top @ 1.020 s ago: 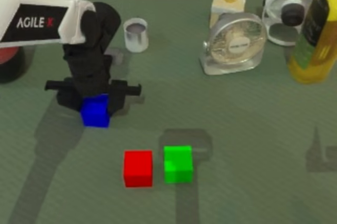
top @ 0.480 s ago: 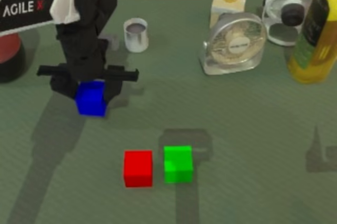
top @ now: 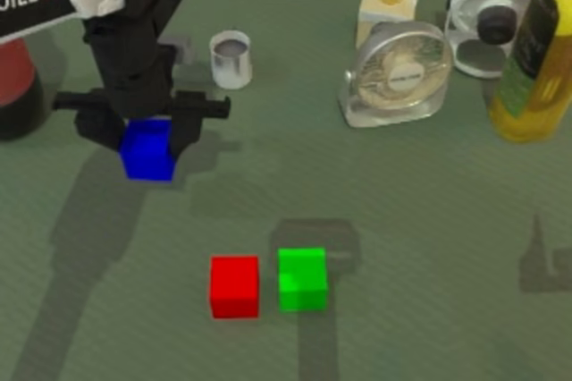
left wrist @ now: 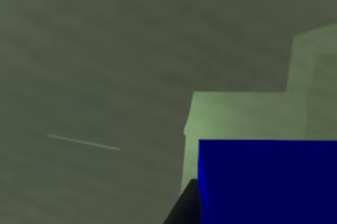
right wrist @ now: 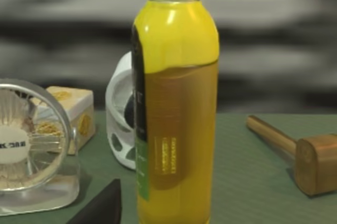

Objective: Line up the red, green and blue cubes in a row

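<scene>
My left gripper [top: 146,131] is shut on the blue cube [top: 147,152], holding it above the table at the left, its shadow spread below. In the left wrist view the blue cube [left wrist: 268,182] fills the corner against one dark fingertip [left wrist: 184,208]. The red cube [top: 234,286] and the green cube [top: 302,280] rest side by side near the front middle, a small gap between them. My right arm is outside the top view; in the right wrist view only one dark fingertip [right wrist: 102,208] shows, set well to the side with nothing held.
Along the back stand a small grey cup [top: 231,59], a clear round fan [top: 398,72], a cream box [top: 387,1], a white reel [top: 492,5] and a yellow oil bottle [top: 536,59]. A red and black object [top: 13,95] sits far left. A wooden mallet [right wrist: 310,161] lies beyond the bottle.
My left gripper has carried the blue cube up off the table and toward the back left. The red and green cubes have not moved.
</scene>
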{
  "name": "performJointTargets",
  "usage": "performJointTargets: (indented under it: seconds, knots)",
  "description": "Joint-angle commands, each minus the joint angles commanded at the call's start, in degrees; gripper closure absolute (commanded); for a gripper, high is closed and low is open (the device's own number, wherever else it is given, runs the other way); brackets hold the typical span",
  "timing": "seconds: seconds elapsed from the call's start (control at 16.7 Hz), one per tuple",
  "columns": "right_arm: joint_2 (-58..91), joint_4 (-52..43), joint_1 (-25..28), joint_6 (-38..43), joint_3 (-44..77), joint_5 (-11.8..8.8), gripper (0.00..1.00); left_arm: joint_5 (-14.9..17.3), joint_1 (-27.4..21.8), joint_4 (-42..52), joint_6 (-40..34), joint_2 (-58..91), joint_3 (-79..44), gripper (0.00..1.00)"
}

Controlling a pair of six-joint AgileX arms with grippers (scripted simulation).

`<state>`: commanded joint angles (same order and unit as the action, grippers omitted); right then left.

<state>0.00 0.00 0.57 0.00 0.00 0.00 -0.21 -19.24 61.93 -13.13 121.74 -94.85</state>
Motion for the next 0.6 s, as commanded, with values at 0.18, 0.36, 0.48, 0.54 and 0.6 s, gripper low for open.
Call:
performJointTargets:
  seconds: [0.18, 0.36, 0.48, 0.54, 0.6]
  knots:
    - [0.00, 0.00, 0.00, 0.00, 0.00, 0.00, 0.00, -0.07, -3.32, 1.59, -3.87, 1.74, -3.09, 1.00]
    - [0.00, 0.00, 0.00, 0.00, 0.00, 0.00, 0.00, -0.20, -10.16, 4.69, -11.88, 5.06, -9.03, 1.00]
    - [0.00, 0.00, 0.00, 0.00, 0.00, 0.00, 0.00, -0.29, -15.83, 7.20, -18.35, 7.66, -13.79, 1.00]
    - [0.00, 0.00, 0.00, 0.00, 0.00, 0.00, 0.00, -0.34, -18.80, 8.48, -21.71, 8.93, -16.23, 1.00]
    - [0.00, 0.00, 0.00, 0.00, 0.00, 0.00, 0.00, -0.38, -21.79, 9.72, -25.15, 10.11, -18.62, 1.00]
